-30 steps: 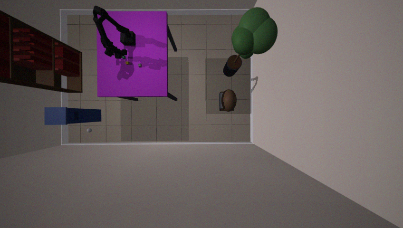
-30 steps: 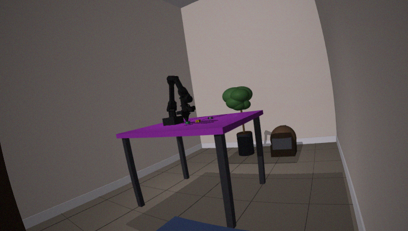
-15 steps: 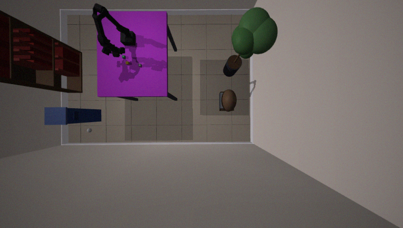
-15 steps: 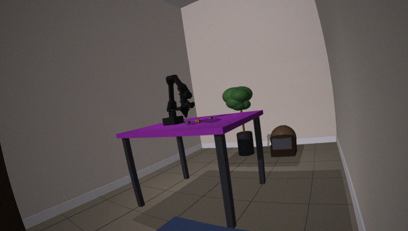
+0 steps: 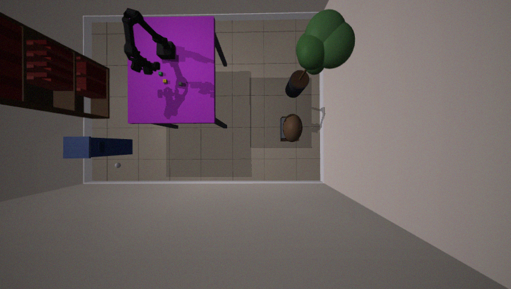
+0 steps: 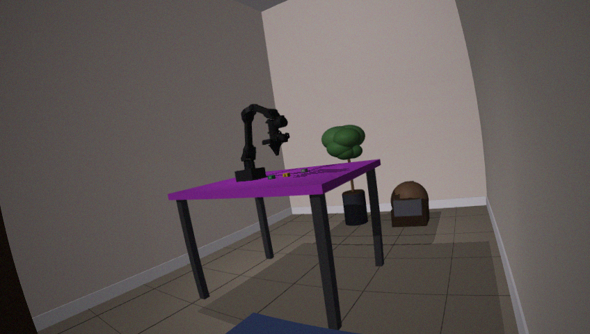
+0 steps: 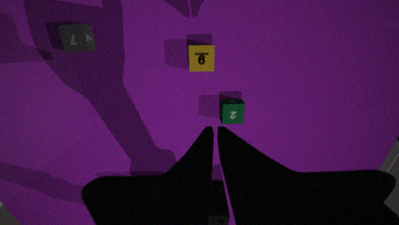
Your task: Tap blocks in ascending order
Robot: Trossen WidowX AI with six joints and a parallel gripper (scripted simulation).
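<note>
My gripper [image 6: 277,154] [image 7: 214,132] is shut and empty, raised well above the table. In the wrist view its tips show just below and left of the green block [image 5: 160,73] [image 6: 271,177] [image 7: 232,112], which shows an upside-down 2. The yellow block [image 5: 164,80] [image 6: 286,175] [image 7: 201,58] lies beyond it, with a black digit and a bar that read as an underlined 9 turned upside down. The grey block [image 5: 180,83] [image 6: 304,170] [image 7: 78,38] lies at the upper left of the wrist view and shows an upside-down 7, in the arm's shadow.
The three blocks stand apart on the purple table [image 5: 193,107] [image 6: 248,191]. The arm's base [image 5: 166,50] [image 6: 249,174] stands on the table near the green block. The plant [image 5: 328,39] [image 6: 346,140], the bookshelf [image 5: 91,87] and the blue object [image 5: 111,146] are off the table.
</note>
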